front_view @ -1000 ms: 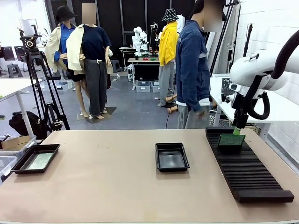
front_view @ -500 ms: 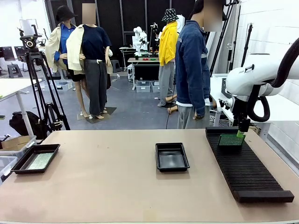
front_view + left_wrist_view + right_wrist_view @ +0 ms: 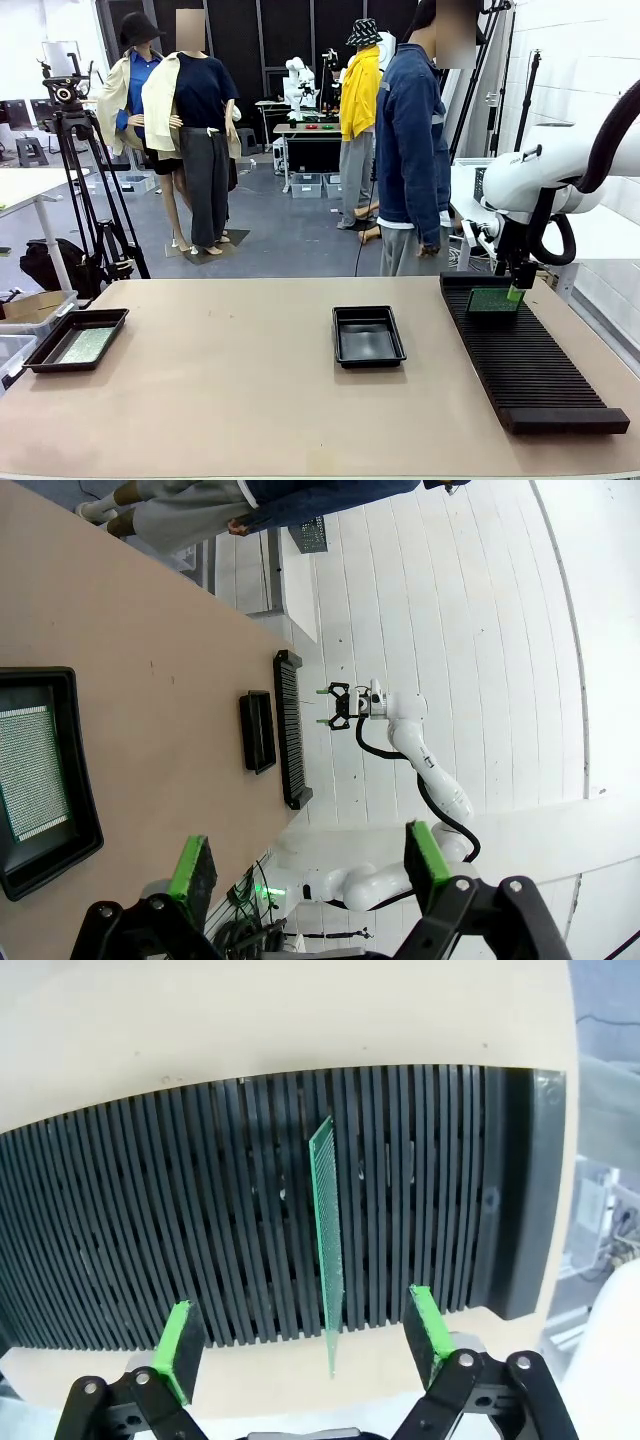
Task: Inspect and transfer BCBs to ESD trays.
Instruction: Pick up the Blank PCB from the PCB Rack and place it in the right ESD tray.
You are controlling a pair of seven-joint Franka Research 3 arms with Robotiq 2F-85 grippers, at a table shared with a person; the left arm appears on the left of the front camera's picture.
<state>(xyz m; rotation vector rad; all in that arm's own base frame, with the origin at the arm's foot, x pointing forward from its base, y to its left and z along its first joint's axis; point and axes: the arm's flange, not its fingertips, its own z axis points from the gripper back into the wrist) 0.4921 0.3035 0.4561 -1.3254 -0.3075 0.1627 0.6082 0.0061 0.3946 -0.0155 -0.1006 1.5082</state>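
The right gripper [image 3: 303,1338] has its green-padded fingers [image 3: 181,1348] spread wide, one on each side of a thin green speckled circuit board [image 3: 328,1250]. That board stands upright on its edge in a slot of the long black ribbed rack [image 3: 150,1220]. There's a clear gap between each pad and the board, so nothing is pinched. The board sits a few slots in from the rack's thick end wall, and the slots on both sides of it look free, so there's decent room around it. From the front it's near the rack's far end, on the right side of the tan table [image 3: 220,400]. The left gripper [image 3: 308,860] is spread wide too, with nothing between its pads, hanging clear of the tabletop. Below it is a shallow glossy black plastic tray [image 3: 82,780] at the table's left end, with a second green board [image 3: 30,770] lying flat on its floor and a thin black margin all round. A second identical black tray [image 3: 368,337] sits mid-table with a bare floor, well apart from the rack and the other tray, with open tabletop between them. The boards look like a fine dotted grid, and any print on them is too small to read.
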